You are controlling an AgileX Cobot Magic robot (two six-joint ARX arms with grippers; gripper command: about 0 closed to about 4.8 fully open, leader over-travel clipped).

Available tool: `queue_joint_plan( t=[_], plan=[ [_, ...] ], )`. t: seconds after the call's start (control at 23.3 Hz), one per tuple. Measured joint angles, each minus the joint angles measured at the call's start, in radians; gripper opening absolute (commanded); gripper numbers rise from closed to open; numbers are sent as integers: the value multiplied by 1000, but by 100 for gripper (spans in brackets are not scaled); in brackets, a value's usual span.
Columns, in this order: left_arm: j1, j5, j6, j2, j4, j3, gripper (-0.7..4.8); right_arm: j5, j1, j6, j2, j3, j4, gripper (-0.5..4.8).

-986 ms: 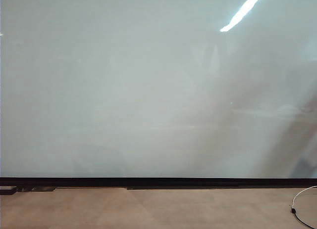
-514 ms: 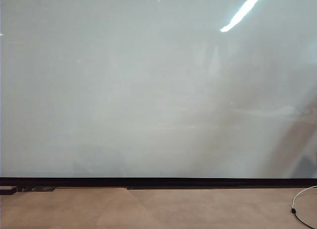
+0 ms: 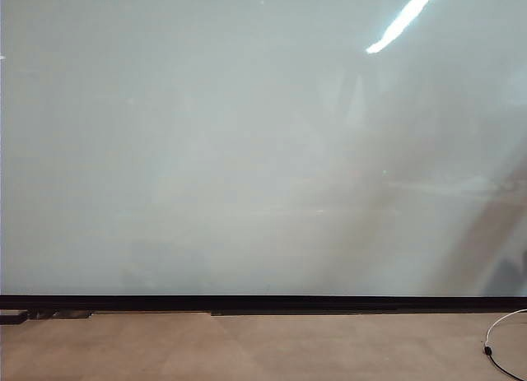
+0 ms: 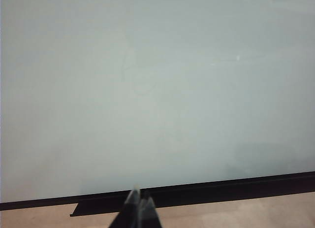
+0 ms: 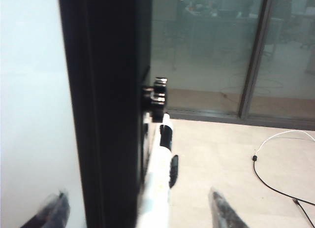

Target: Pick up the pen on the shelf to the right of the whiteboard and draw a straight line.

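- L gripper (image 4: 139, 209): in front of the whiteboard (image 3: 247, 151), low, near its bottom edge. Only the fingertips (image 4: 133, 201) show in the L wrist view; they sit together with nothing between them.
- Whiteboard: fills nearly the whole ext. view. Pale grey-blue and glossy, with a bright glare streak (image 3: 405, 19) top right.
- Black strip (image 3: 263, 302): runs along the board's bottom edge at full width.
- Floor (image 3: 247, 348): beige, just below the strip.
- Neither gripper shows in the ext. view.
- Frame (image 5: 108, 114): black upright edge on the board's right side, seen close in the R wrist view, with pale board surface on one side of it.
- Knob (image 5: 156, 96): black and silver, sticks out from that frame edge.
- Pen (image 5: 157, 183): slim whitish shape right against the frame on the side away from the board, below the knob. It is blurred, so pen and shelf can't be told apart. Small black bits (image 5: 173, 171) sit along it.
- R gripper (image 5: 138, 211): at the board's right edge, fingers (image 5: 221, 211) wide apart. One is on the board side of the frame and one beyond the pen. It straddles the frame and pen and grips nothing.
- Cable (image 5: 275, 188): on the floor to the right of the board, well clear of the pen. It also shows in the ext. view's bottom-right corner.
- Glass wall (image 5: 216, 50): beyond the board's right edge.
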Motion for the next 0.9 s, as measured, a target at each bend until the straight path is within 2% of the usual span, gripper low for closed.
queue_joint_plan(
  t=[0.69, 0.81, 0.9],
  plan=[
    [0, 0, 0, 0, 0, 0, -5, 17, 0, -25, 50, 13, 0, 354],
    [0, 0, 0, 0, 0, 0, -5, 19, 0, -25, 50, 26, 0, 299],
    [0, 0, 0, 0, 0, 0, -5, 19, 0, -25, 50, 34, 1, 295]
  ],
)
